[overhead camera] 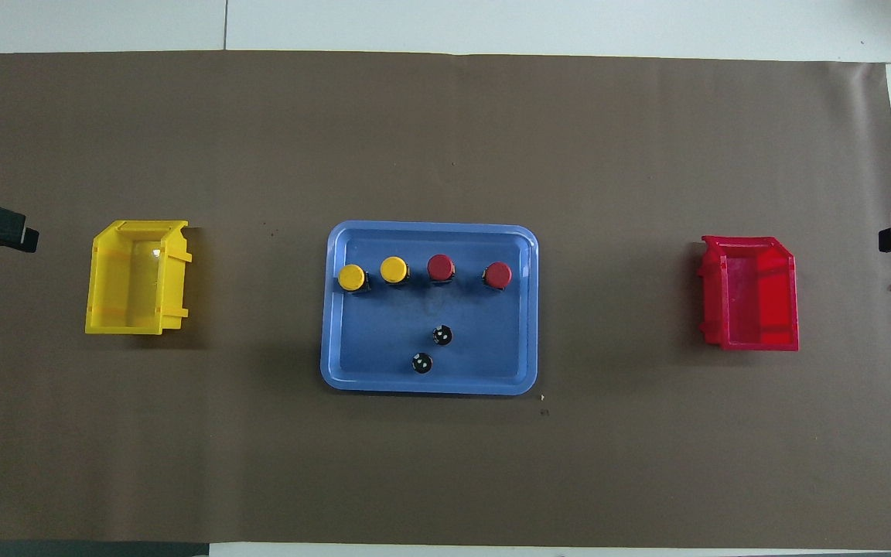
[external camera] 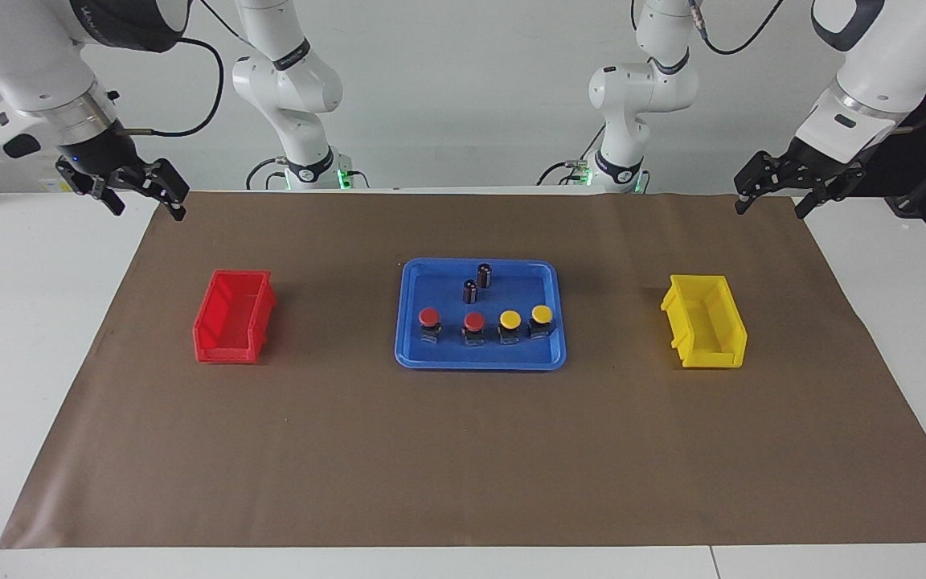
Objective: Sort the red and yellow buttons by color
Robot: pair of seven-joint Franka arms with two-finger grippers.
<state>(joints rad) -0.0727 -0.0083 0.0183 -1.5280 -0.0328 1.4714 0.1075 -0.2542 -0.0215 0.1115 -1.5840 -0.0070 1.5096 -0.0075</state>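
Observation:
Two red buttons (external camera: 429,318) (external camera: 474,322) and two yellow buttons (external camera: 510,321) (external camera: 542,314) stand upright in a row in a blue tray (external camera: 479,363) at the table's middle. In the overhead view the reds (overhead camera: 441,268) (overhead camera: 497,274) are toward the right arm's end and the yellows (overhead camera: 352,277) (overhead camera: 394,269) toward the left arm's end. My right gripper (external camera: 145,205) is open and empty, raised over the middle of the brown mat's edge at its own end. My left gripper (external camera: 770,209) is open and empty, raised over the middle of the mat's edge at its end. Both arms wait.
A red bin (external camera: 226,350) stands empty toward the right arm's end, and a yellow bin (external camera: 712,358) stands empty toward the left arm's end. Two small dark capless cylinders (external camera: 485,275) (external camera: 470,291) stand in the tray, nearer to the robots than the buttons. A brown mat (external camera: 463,466) covers the table.

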